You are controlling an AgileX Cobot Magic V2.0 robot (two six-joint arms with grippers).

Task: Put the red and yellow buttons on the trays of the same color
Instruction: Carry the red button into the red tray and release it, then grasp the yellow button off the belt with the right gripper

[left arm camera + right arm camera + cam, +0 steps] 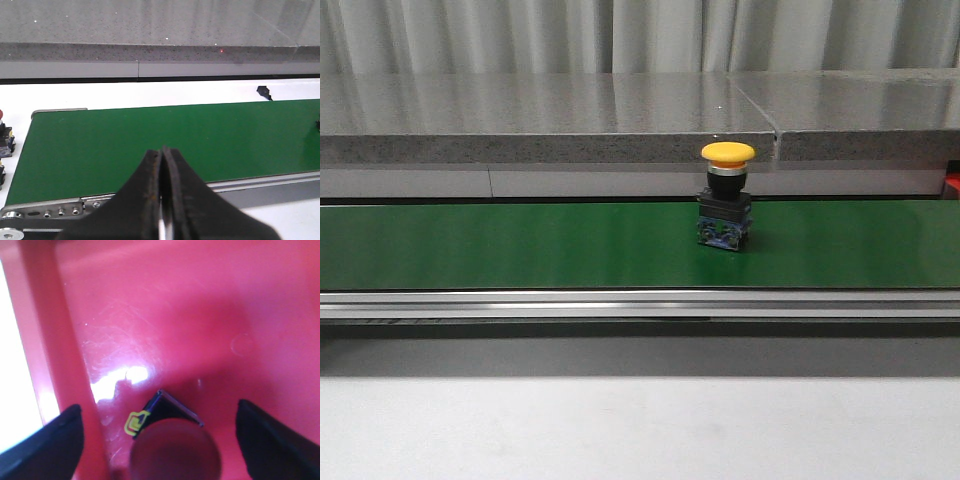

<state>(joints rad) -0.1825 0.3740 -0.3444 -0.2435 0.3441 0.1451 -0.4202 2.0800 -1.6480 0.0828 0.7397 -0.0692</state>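
Green conveyor belt (pixel 520 245) carries one yellow button (pixel 726 195), upright, cap up, right of centre, nothing near it. Right gripper (pixel 160 440) hangs over the red tray (pixel 175 315); fingers spread wide, holding nothing, a red button (pixel 174 452) standing on the tray floor between them, apparently just set down. Left gripper (pixel 162 200) waits at the belt's end, fingers pressed together, empty. Yellow likely next.

Button (pixel 726 196) upright on belt (pixel 520 245), right of ctr; 2nd button (pixel 175 455) in tray (pixel 165 315).
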